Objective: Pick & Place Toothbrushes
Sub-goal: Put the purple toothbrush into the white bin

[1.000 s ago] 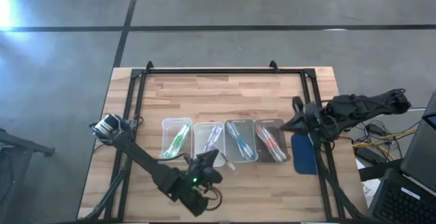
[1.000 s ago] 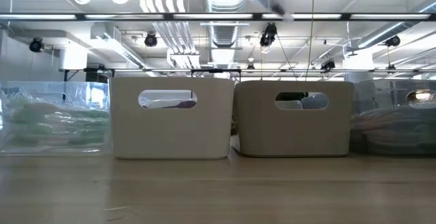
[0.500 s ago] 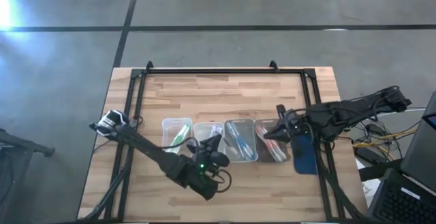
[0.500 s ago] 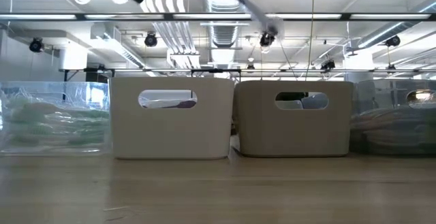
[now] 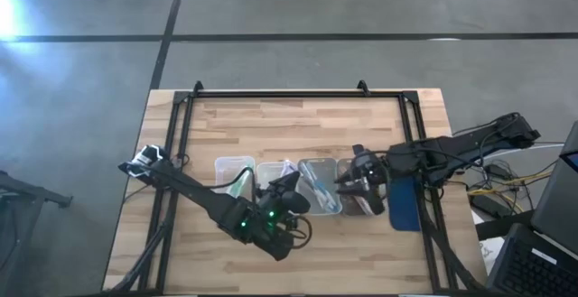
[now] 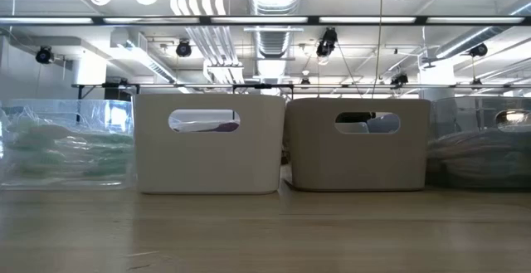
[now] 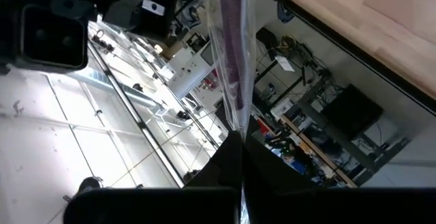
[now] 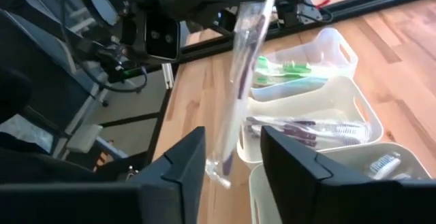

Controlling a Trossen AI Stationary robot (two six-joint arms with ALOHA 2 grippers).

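Four trays [image 5: 314, 187] are sitting in a row on the counter [image 5: 298, 125], each holding toothbrushes sorted by colour. The left pincer [image 7: 240, 157] is clamping together on one purple wrapped toothbrush [image 8: 240, 81], holding it up in the air over the near side of the tray row. The right pincer [image 8: 233, 157] is hovering at the right end of the tray row with fingers apart, lined up around the hanging toothbrush's lower end, looking like a handover. To do it well: right should be centring the wrapper between its fingers and closing fully before left lets go, then dropping it in the purple tray [image 8: 310, 125].
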